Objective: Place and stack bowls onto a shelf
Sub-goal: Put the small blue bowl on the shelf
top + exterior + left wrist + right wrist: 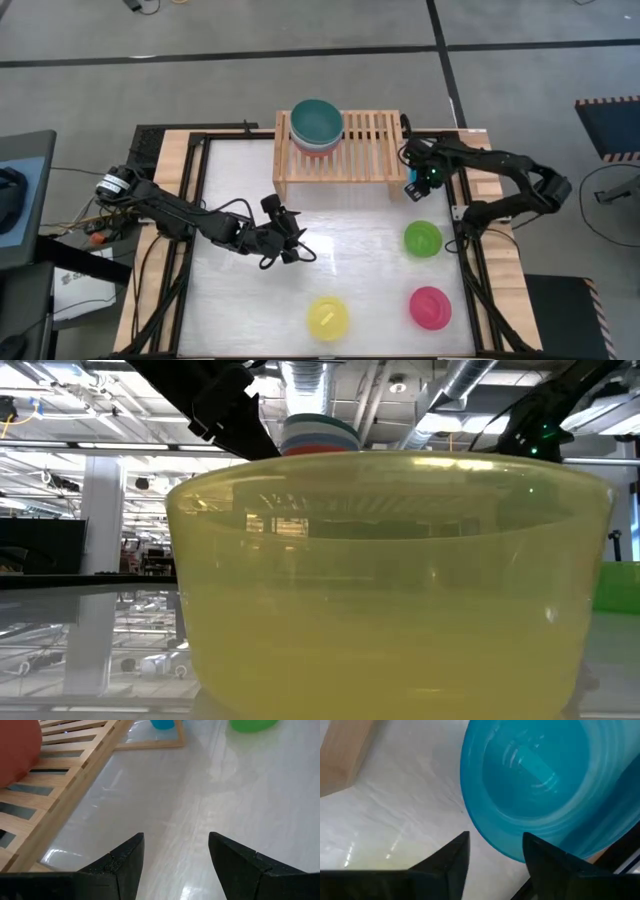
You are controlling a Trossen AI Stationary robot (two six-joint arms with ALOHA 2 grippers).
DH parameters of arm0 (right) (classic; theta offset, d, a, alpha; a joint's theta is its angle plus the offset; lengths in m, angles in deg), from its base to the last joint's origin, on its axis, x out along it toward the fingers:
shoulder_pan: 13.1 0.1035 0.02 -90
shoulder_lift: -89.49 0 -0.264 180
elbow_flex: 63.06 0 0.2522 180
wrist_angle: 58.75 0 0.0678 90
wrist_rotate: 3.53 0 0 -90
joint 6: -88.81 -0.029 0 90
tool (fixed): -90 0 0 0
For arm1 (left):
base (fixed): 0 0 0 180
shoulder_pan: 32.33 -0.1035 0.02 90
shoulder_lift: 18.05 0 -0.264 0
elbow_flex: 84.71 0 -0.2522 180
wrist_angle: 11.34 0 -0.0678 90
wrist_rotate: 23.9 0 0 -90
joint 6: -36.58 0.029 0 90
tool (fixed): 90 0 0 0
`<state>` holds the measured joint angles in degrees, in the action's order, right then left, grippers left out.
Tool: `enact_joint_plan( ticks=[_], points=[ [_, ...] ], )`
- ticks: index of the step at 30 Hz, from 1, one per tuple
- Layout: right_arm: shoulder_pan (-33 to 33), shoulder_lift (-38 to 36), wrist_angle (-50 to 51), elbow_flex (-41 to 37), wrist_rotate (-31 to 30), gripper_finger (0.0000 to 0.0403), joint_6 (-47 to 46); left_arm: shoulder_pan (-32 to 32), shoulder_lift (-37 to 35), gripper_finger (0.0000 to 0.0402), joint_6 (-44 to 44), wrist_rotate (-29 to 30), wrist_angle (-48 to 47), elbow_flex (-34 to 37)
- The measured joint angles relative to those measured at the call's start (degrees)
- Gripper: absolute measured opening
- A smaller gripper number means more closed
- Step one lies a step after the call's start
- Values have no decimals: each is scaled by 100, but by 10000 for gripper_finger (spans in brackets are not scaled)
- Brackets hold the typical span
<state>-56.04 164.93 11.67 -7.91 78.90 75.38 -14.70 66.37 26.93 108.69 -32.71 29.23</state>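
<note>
Already a stack of bowls point(317, 125), teal on top, sits at the left end of the shelf point(365, 140) along the tabletop's point(340, 240) far edge, leaving room beside it for more. By the shelf's right leg the right gripper point(492, 855) hangs over a cyan bowl point(540, 785), fingers spread and nothing pinched, likely lining up a grasp. Mid-tabletop, the left gripper point(175, 857) waits, spread and empty. Lime point(422, 238), pink point(430, 307) and yellow point(328, 318) bowls lie toward the near right.
</note>
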Motion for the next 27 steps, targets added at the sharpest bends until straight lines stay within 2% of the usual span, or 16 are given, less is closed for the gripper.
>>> enact_joint_plan(
  ticks=[9,13,17,23,27],
  points=[
    [4,0,-2,0,5,72,0,0,0,210,-2,9,-73,-2],
    [9,-53,-31,7,27,31,42,0,0,210,3,9,-78,-1],
    [9,-297,16,18,48,23,20,0,0,210,38,8,-78,-1],
    [2,-895,372,244,-35,40,-28,0,0,210,42,7,-75,-1],
    [4,-1353,577,564,-588,29,-26,0,0,210,42,7,-75,-1]
  ],
)
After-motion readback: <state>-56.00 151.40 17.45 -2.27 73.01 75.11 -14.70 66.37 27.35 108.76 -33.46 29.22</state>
